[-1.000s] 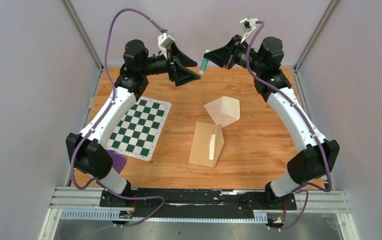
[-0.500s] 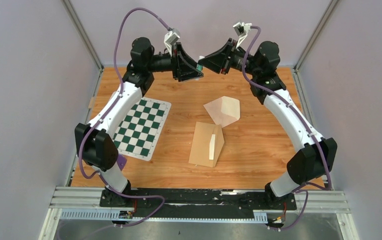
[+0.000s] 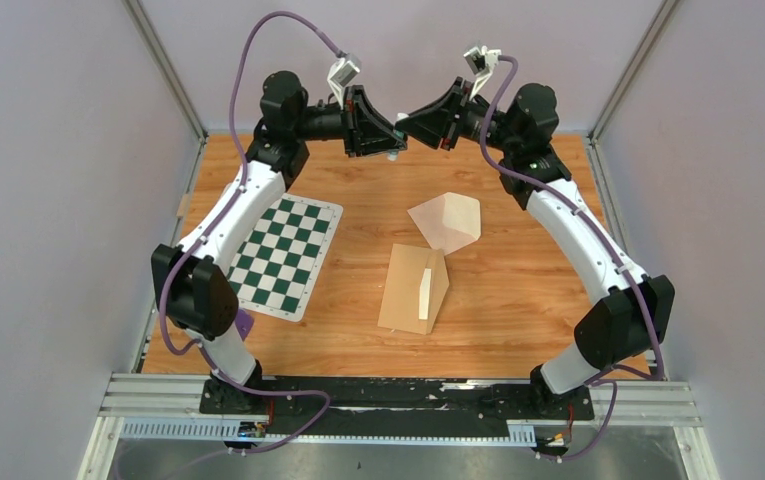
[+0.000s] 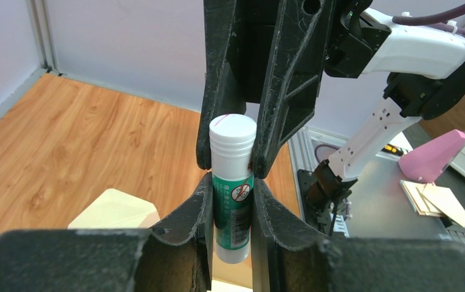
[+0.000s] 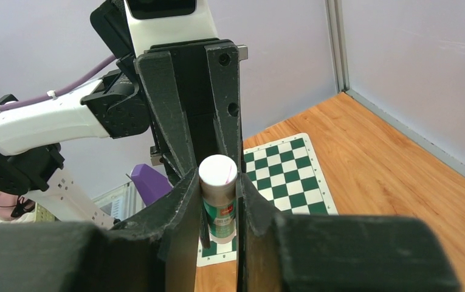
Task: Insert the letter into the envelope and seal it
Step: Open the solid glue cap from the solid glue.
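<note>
Both arms are up high, w/ the wrists meeting nose to nose in the air beyond the far-right corner of the checkered mat [image 3: 280, 257].

L gripper [image 4: 232, 181]: fingers narrowed to a slim gap, both inner faces pressed on the green-labelled body of a glue stick [image 4: 233, 201]. So it's clamped on the stick, not closed all the way.

R gripper [image 5: 219, 182]: same story from the other side. Narrow gap, fingers tight against the stick's sides, gripping it. In the L wrist view its tips sit at the white ribbed cap end, just past the L tips. The two pairs of tips are v. close, can't tell if they touch.

The stick is off the table [image 3: 518, 310], held btwn the two grippers, nothing else touching it.

Letter [image 3: 448, 220]: pale cream creased sheet lying on the wood, to the right of the mat, about level w/ the mat's far half. Folded into an uneven shape; printed border not readable from above.

Envelope [image 3: 410, 292]: tan, right of the mat, level w/ its near half. Its far end meets the letter's near corner. A white strip shows on it.
</note>
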Controlling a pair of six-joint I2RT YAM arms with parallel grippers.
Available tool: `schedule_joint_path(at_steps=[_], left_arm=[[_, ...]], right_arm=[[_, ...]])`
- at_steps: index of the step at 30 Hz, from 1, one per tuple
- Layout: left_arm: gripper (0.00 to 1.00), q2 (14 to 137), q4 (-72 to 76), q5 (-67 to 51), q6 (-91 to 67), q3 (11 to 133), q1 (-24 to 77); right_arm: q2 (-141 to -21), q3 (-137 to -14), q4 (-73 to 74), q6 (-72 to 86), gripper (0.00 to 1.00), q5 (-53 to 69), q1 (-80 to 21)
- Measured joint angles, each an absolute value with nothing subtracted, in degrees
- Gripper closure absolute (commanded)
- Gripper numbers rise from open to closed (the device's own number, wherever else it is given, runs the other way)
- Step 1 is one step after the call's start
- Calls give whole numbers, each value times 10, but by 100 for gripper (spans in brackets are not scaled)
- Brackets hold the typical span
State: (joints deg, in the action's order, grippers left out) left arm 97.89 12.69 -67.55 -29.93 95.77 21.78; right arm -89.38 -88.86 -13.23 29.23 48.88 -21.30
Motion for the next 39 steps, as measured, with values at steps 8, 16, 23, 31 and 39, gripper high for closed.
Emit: schedule_joint_path(at_steps=[8,16,23,31,39], left_arm=[[100,982,110,-672,-290,958,218],[100,983,88,-667,-277,958,218],[100,983,81,-663,-271,958,218],[100,984,74,-655,-267,958,218],[100,993,90,-686,-272,960,217]], right_arm=[[-894,-889,-116,284,42,480,-215],[-894,-901,-73,260,51,427,-234],[-895,-912,-46,253,72,358,-245],[-895,-915,-33,248,100,342,-247],[-895,-916,-37,201,100,417,-232]])
